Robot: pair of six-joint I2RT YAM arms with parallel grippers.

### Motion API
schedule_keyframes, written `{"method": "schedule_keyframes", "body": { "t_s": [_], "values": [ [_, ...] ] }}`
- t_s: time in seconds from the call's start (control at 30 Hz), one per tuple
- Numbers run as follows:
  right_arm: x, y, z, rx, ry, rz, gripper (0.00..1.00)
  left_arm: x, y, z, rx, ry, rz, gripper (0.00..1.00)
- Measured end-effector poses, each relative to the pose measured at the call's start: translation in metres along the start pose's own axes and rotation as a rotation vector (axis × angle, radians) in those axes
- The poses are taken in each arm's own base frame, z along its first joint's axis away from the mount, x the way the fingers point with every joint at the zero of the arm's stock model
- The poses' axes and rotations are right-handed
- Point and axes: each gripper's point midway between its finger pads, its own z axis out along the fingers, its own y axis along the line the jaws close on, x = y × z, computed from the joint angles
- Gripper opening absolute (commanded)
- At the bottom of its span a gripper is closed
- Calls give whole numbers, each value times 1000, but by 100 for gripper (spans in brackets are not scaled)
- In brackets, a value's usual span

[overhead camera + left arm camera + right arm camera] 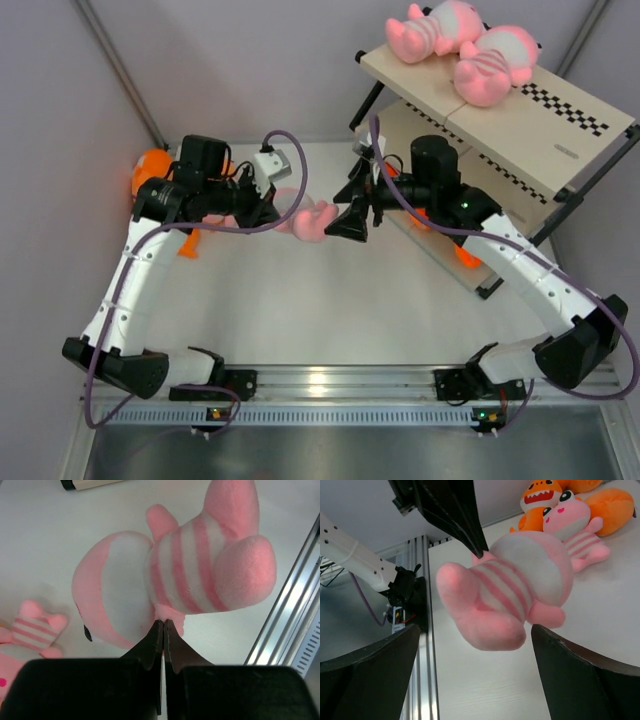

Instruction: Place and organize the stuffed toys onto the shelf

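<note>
The left gripper [163, 626] has its fingers [155, 645] pressed together. They pinch a small fold of plush at the side of a pink toy [200, 565], where the striped body meets the head. The toy hangs from this pinch above the white surface [45, 535], about midway between the two arms, with its legs turned toward the right arm. The right gripper [350, 207] faces the toy from the other side with its fingers [590, 675] spread wide. In the right wrist view the toy is in front of the gap between them, and neither finger touches it.

The shelf [560, 130] stands at the far right of the surface. On its top board, at the far left end, two other pink toys [435, 30] lie side by side and touch each other. A black checkered strip [565, 110] runs along the same board, apart from them. Lower down, near the foot of the shelf, something orange [466, 256] shows behind the right arm. I cannot tell whether it lies on a low board or on the surface.

At the far left of the surface, behind the left arm, a fourth pink toy [577, 530] lies on its back. It touches two orange toys [542, 497], one on each side. The nearer orange one shows a white mouth with teeth, and the other one is seen only in part.
</note>
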Motion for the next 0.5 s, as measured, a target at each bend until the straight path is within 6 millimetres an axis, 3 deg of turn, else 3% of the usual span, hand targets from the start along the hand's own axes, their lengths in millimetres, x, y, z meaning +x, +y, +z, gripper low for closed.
{"method": "schedule_keyframes", "body": {
  "t_s": [0.37, 0.4, 0.47, 0.5],
  "values": [
    [13, -17, 12, 19, 25, -38, 96, -20, -31, -5, 118, -55, 30, 0],
    [15, -17, 13, 14, 27, -42, 94, -20, -31, -5, 119, -56, 30, 0],
    [19, -15, 14, -5, 34, -36, 81, -21, -33, -5, 127, -54, 29, 0],
    [20, -14, 15, -18, 37, -34, 70, -23, -33, -5, 131, -55, 29, 0]
  ]
}}
